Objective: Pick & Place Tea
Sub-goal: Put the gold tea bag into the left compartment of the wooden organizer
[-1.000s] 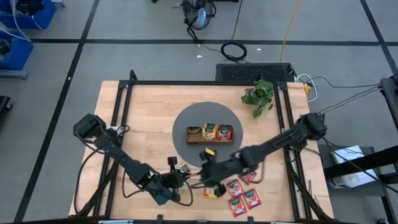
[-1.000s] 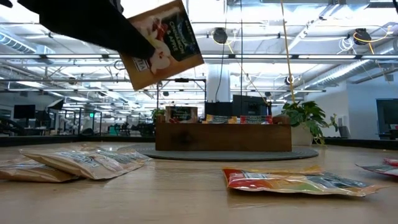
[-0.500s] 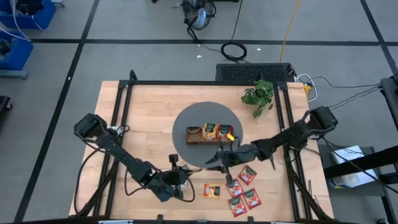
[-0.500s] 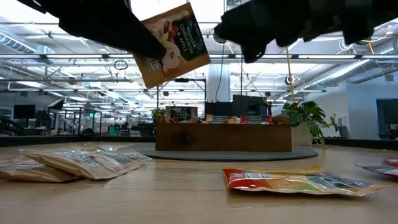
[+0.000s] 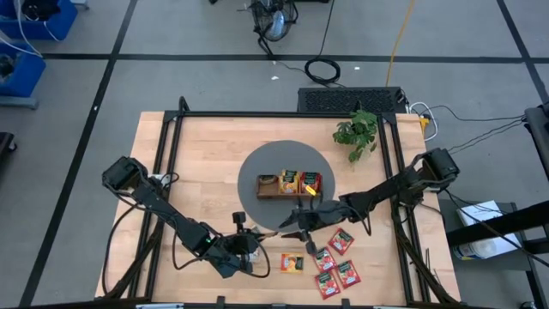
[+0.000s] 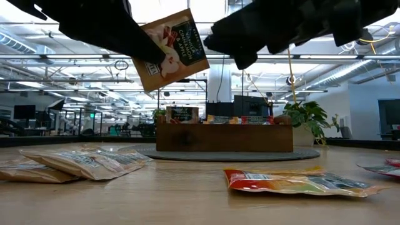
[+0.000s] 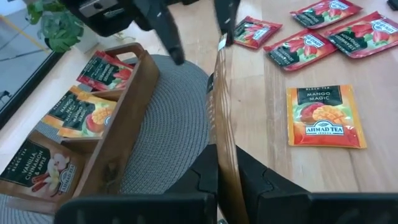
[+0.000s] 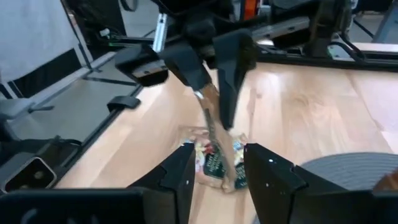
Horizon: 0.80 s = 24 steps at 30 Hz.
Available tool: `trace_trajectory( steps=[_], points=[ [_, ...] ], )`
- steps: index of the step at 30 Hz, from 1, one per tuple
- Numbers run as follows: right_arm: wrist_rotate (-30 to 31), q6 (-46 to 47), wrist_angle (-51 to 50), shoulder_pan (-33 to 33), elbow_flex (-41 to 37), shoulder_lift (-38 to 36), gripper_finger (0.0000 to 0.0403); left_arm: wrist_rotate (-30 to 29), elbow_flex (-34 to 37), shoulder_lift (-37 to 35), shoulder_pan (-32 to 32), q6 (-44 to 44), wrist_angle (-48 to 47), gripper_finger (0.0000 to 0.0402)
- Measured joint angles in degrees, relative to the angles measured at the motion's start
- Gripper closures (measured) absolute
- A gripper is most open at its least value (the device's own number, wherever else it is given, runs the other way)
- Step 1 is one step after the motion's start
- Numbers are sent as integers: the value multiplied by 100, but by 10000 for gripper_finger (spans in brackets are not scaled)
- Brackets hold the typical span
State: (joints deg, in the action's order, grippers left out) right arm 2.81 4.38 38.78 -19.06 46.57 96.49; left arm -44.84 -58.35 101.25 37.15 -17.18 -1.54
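The left gripper (image 6: pixel 134 47) is clamped on a vanilla cinnamon tea sachet (image 6: pixel 173 49), lifted off the table. The right gripper (image 8: pixel 214 177) faces it with jaws parted and empty, the sachet's edge between its fingers (image 8: pixel 177 174). A mango sachet (image 7: pixel 326 116) lies just beyond.

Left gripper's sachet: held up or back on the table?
Held up. The left gripper pinches the cream sachet by its edge, well above the table.
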Motion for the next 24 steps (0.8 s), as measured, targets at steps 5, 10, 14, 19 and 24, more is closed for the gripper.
trace_trajectory(
  steps=[5, 10, 14, 19, 24],
  points=[
    [-152, 29, -12, 67, -2, 2, 273, 0, 0, 0, -43, 15, 17, 388],
    [-142, 49, 192, 72, 12, 237, 273, 19, 0, 0, -169, -43, 15, 376],
    [-143, 24, 80, 99, 342, 567, 273, 188, 0, 0, -240, -95, 17, 380],
    [-155, -105, -557, 187, 835, 802, 281, 192, 0, 2, -238, -97, -12, 388],
    [-158, -221, -873, 192, 939, 838, 335, 162, 0, 2, -208, -108, -121, 372]
  ],
)
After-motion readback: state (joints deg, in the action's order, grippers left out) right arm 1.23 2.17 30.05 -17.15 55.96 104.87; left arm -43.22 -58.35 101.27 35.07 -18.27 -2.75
